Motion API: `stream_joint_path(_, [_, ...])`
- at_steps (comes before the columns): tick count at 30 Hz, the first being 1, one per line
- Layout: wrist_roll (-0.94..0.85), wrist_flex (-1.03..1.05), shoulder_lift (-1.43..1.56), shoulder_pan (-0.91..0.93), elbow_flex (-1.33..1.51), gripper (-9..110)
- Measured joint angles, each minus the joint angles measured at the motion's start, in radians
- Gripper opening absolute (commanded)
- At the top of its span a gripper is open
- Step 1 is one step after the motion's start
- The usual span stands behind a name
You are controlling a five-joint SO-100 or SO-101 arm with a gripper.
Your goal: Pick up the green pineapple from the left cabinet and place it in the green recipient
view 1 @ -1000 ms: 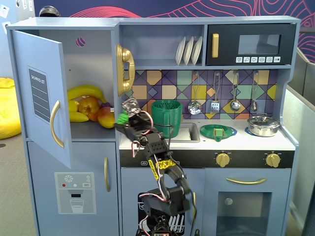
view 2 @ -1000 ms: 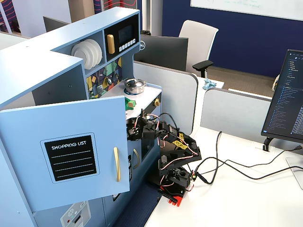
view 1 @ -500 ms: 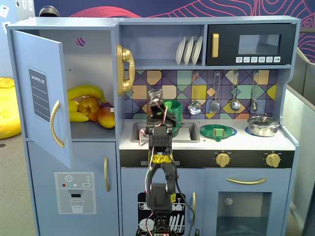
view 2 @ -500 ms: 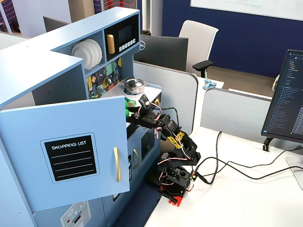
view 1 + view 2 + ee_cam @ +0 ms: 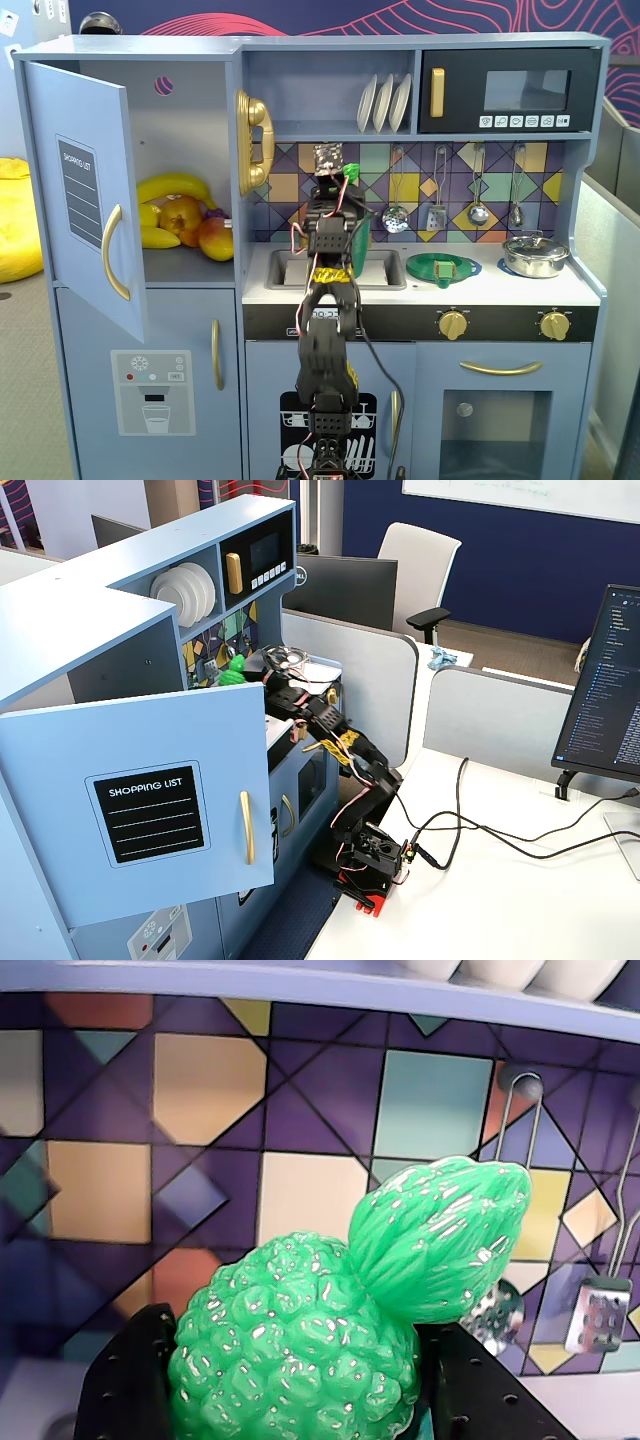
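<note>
Here, near to far:
Fingers: the black fingers (image 5: 130, 1380) pinch the green pineapple (image 5: 330, 1340) by its body from both sides, likely so the crown stays clear.
Pineapple: glossy, bumpy, bright green, ribbed crown tilted up and right in the wrist view; it is held aloft over the sink area (image 5: 350, 172).
Cup: the green recipient (image 5: 362, 232) sits mostly hidden behind the arm.
Cabinet: the left cabinet (image 5: 190, 130) stands open; other fruit (image 5: 185, 220) remains inside.

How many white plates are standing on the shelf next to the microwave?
3, as far as the front fixed view shows: the white plates stand on edge side by side on the upper shelf, just left of the microwave. More may be hidden behind them.
</note>
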Motion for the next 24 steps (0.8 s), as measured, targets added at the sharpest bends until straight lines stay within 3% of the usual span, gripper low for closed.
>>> stream_joint_path(12, [-0.003,-0.063,-0.420,0.020,-0.284,0])
stream_joint_path(13, [-0.003,-0.063,-0.443,0.021,-0.302,2])
stream_joint_path(16, [-0.006,-0.057,-0.483,0.025,-0.334,25])
stream_joint_path(24, [-0.029,-0.008,-0.492,0.051,-0.351,32])
